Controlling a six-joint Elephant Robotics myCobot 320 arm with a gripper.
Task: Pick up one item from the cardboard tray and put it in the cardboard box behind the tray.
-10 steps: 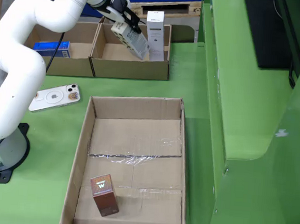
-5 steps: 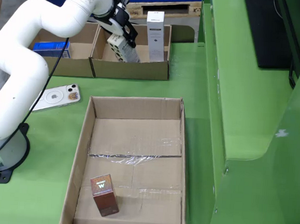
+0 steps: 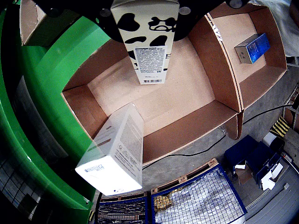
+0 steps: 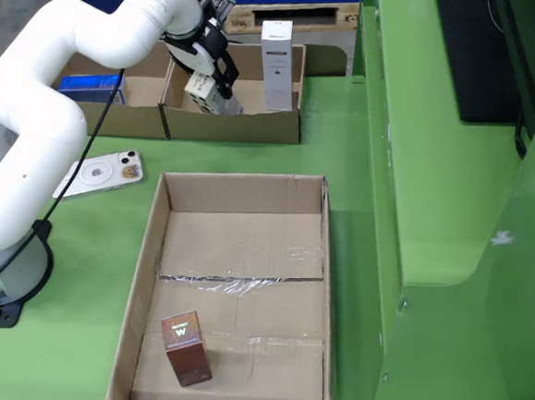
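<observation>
My gripper (image 4: 206,69) is shut on a white carton with black cow patches (image 4: 204,93), lowered into the left part of the cardboard box (image 4: 233,123) behind the tray. In the wrist view the carton (image 3: 146,44) hangs from the gripper (image 3: 145,8) over the box's brown floor (image 3: 191,93); whether it touches the floor I cannot tell. A tall white box (image 4: 277,64) stands upright at the right end of the same box, also seen in the wrist view (image 3: 117,156). The cardboard tray (image 4: 153,247) in front holds one small brown box (image 4: 186,347).
A second cardboard box (image 4: 131,106) adjoins on the left with a blue packet (image 4: 91,85) inside, also in the wrist view (image 3: 252,47). A white phone (image 4: 98,172) lies on the green table. A green wall (image 4: 390,173) rises on the right.
The arm has swung the cow-patterned carton leftward and down, from above the box beside the tall white box into the box's left part. The grip has stayed shut on it.
</observation>
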